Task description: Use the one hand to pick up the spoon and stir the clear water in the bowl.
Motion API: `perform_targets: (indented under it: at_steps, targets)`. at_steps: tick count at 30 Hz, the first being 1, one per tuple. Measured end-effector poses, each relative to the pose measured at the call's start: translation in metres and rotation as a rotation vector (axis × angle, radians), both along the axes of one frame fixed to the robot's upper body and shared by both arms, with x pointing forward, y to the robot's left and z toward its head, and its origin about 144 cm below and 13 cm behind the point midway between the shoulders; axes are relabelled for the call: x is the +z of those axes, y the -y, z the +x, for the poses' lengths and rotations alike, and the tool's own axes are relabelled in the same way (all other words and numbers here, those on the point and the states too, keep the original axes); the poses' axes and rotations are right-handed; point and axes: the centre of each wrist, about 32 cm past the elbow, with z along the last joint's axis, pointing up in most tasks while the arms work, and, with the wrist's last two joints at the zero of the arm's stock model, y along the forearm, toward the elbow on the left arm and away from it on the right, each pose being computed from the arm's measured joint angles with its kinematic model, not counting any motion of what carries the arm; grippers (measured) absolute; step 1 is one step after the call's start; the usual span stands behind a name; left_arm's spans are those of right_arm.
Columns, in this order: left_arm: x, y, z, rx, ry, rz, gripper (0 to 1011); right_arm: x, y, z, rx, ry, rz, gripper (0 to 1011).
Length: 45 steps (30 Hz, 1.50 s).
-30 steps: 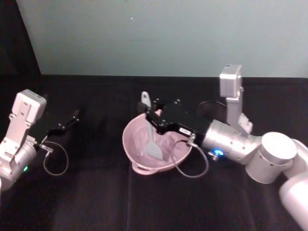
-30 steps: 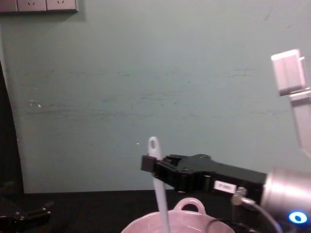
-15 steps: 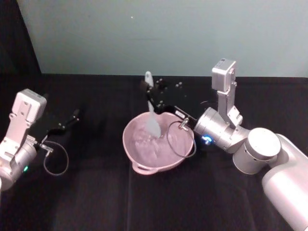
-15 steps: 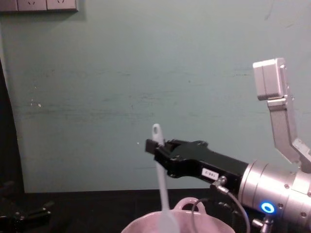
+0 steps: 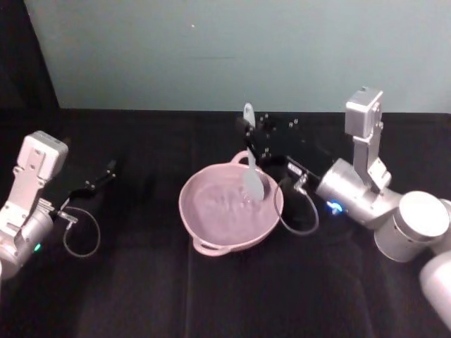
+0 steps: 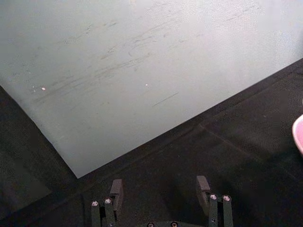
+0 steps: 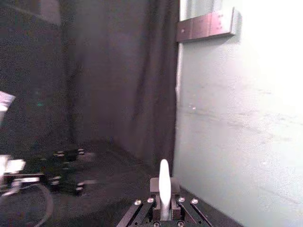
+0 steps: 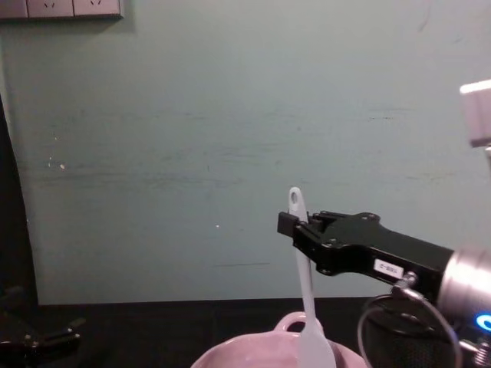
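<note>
Right of centre in the head view, the right gripper [image 5: 251, 129] reaches in from the right edge, its jaws clamped on the spoon [image 5: 251, 176] just below the handle's hole end. The spoon hangs almost upright, its oval end over the right part of the pink bowl [image 5: 190, 215], which sits mid-frame on the black worktop [image 5: 141, 296]. I cannot tell whether it touches the clear water [image 5: 222, 208]. At the left edge the left gripper [image 5: 104, 176] is parked, jaws spread wide.
</note>
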Motion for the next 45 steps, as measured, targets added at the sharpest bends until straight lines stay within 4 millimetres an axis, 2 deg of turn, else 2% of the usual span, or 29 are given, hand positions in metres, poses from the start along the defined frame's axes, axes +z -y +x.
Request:
perform_targets:
  at_steps: [6, 11, 18, 27, 33, 37, 45]
  targets:
    - [0.000, 0.000, 0.000, 0.000, 0.000, 0.000, 1011, 0.006, 0.004, -0.015, 0.092, -0.105, 0.024, 118]
    - [0.000, 0.000, 0.000, 0.000, 0.000, 0.000, 1011, 0.003, -0.005, -0.019, 0.158, -0.186, 0.052, 118]
    - [0.000, 0.000, 0.000, 0.000, 0.000, 0.000, 1011, -0.006, -0.031, -0.012, 0.197, -0.178, 0.096, 118]
    - [0.000, 0.000, 0.000, 0.000, 0.000, 0.000, 1011, -0.017, -0.048, 0.008, 0.106, -0.072, 0.085, 118]
    - [0.000, 0.000, 0.000, 0.000, 0.000, 0.000, 1011, -0.021, -0.043, 0.019, 0.037, -0.004, 0.066, 118]
    - [0.000, 0.000, 0.000, 0.000, 0.000, 0.000, 1011, -0.018, -0.032, 0.023, -0.011, 0.032, 0.059, 118]
    - [0.000, 0.000, 0.000, 0.000, 0.000, 0.000, 1011, -0.008, -0.005, 0.012, -0.023, 0.017, 0.022, 118]
